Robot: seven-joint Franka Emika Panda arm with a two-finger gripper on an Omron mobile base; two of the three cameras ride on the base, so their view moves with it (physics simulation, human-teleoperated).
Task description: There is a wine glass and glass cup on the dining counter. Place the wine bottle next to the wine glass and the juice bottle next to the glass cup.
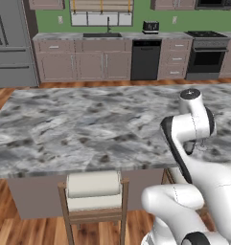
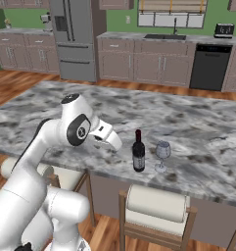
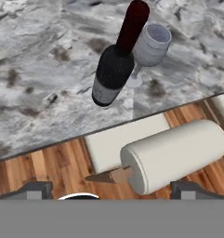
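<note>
The robot's fingers (image 3: 108, 189) stand wide apart with nothing between them, back from the near edge of the counter (image 2: 198, 122), above a cushioned stool (image 3: 176, 153). To their right, the wine bottle (image 2: 138, 152) stands upright on the counter close to the near edge. It is dark with a red neck, and its pale label carries no writing that can be read. Just beside it on the right stands the wine glass (image 2: 162, 154), upright, a small gap between them.

Dark wine bottle (image 2: 138, 152) upright near dining counter (image 2: 198, 122) edge, clear wine glass (image 2: 162, 156) just beside it
</note>
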